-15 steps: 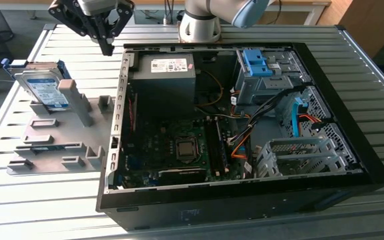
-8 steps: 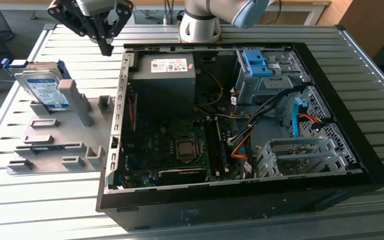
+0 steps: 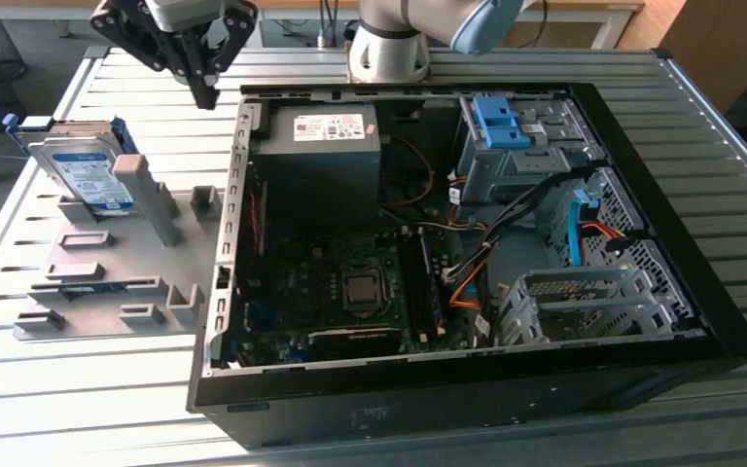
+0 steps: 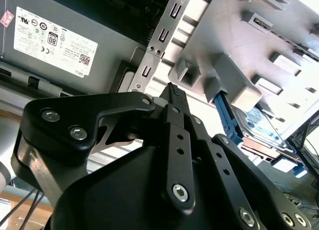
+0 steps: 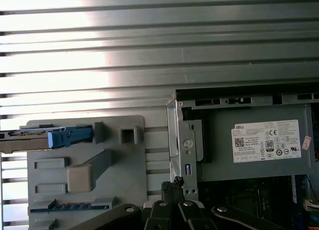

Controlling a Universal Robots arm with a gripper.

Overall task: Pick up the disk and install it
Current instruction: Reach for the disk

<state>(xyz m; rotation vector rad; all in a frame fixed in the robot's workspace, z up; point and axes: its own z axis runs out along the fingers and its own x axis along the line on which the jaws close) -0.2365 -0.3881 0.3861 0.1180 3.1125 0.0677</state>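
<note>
The disk, a silver drive with a white-and-blue label in a blue carrier frame, stands tilted on edge in the grey holder fixture at the exterior view's left. My gripper hangs above the table between that fixture and the computer case's back corner, fingers together and holding nothing. It is well above the disk and to its right in the exterior view. In the first wrist view the disk shows edge-on, apart from the gripper. In the second wrist view the disk lies beyond the shut fingertips.
The open black computer case lies on the slatted metal table. Inside are the grey power-supply box, a blue bracket on the metal bay, the motherboard, cables and a perforated grey cage.
</note>
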